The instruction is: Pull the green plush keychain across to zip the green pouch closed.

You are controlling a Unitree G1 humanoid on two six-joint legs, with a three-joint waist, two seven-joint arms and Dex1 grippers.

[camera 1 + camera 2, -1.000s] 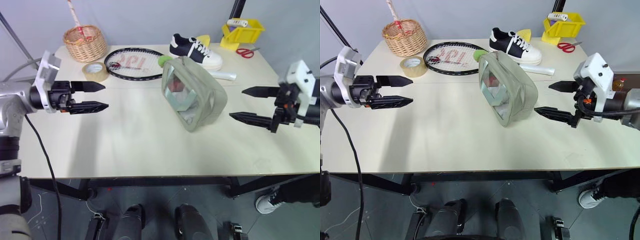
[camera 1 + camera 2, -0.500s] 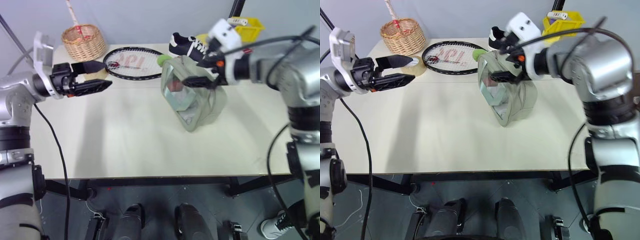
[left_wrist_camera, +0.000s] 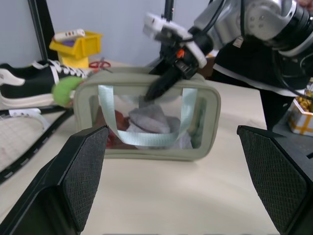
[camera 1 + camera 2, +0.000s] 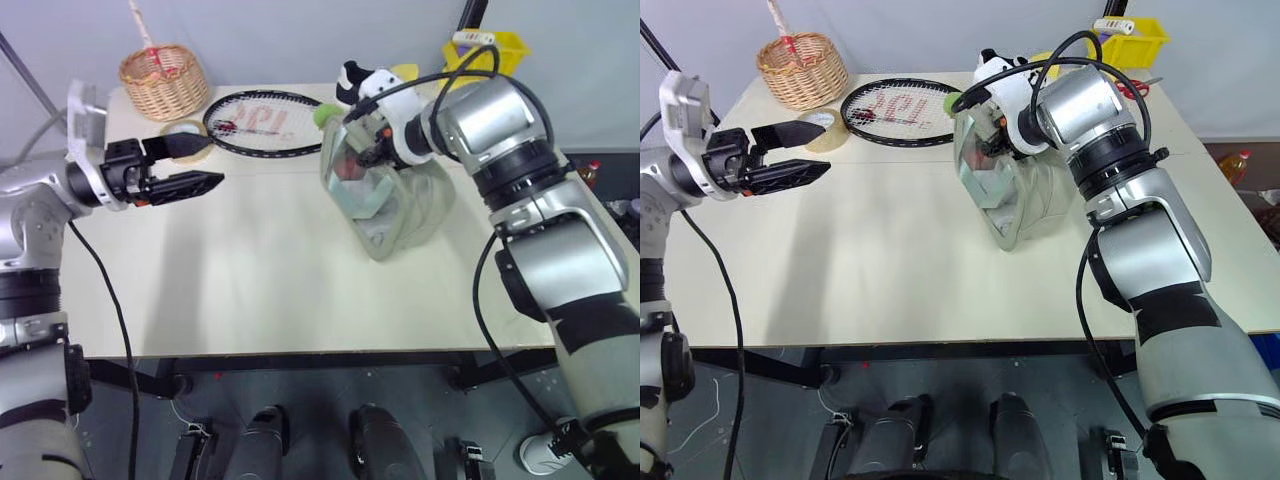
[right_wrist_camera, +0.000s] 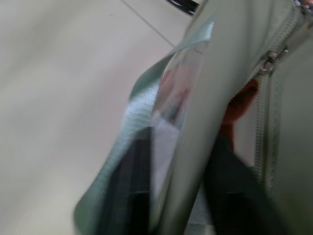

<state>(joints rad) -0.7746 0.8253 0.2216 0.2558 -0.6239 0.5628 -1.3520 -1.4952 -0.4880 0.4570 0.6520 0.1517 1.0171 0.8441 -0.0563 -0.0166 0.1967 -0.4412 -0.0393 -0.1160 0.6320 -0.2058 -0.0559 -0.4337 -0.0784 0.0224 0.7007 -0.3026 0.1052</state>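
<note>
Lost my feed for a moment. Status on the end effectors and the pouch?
Left end effector open, hovering clear. Right end effector shut on the green pouch top edge. Green plush keychain untouched at far end. Nothing blocking.

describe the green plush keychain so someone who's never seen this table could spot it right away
Find the green pouch standing mid-table. At its far end, toward the tennis racket, sits the green plush keychain. It is a small fuzzy lime ball, far brighter than the pale sage pouch.
</note>
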